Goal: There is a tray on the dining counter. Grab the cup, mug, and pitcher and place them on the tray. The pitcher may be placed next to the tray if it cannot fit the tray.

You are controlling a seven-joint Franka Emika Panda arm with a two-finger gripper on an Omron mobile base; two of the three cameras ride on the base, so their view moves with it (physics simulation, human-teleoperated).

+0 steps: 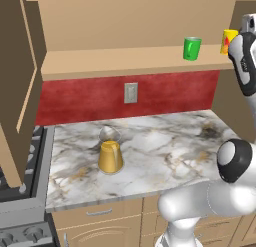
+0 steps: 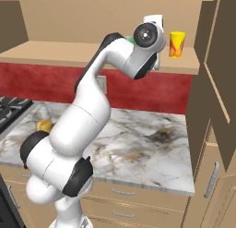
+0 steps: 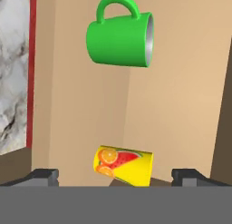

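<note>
nothing placed yet as far as the frames show: cup, mug and pitcher all sit away from any tray, so all three moves are left, by my read. the tray and the dining counter can't be made out here.

landmark = the tan shelf above the red backsplash. mug stands upright on the shelf toward its right part. cup stands on the shelf too, further right of the mug, near the shelf's right end by the cabinet side. pitcher is below the shelf, on the marble table with tan cabinet doors, toward the left part, well apart from the other two.

pincer is raised to shelf level at the shelf's right end, jaws wide, holding nothing. in the hand view the cup shows between the two finger tips, but still well ahead of them, not touched as far as i can tell; picture is rolled so the cup looks on its side. mug is further out along the shelf beyond the cup, apart from it.

judgement: the cup is the first pick, the step in hand is lining up on it; the jaws need to move in around it before closing.
</note>
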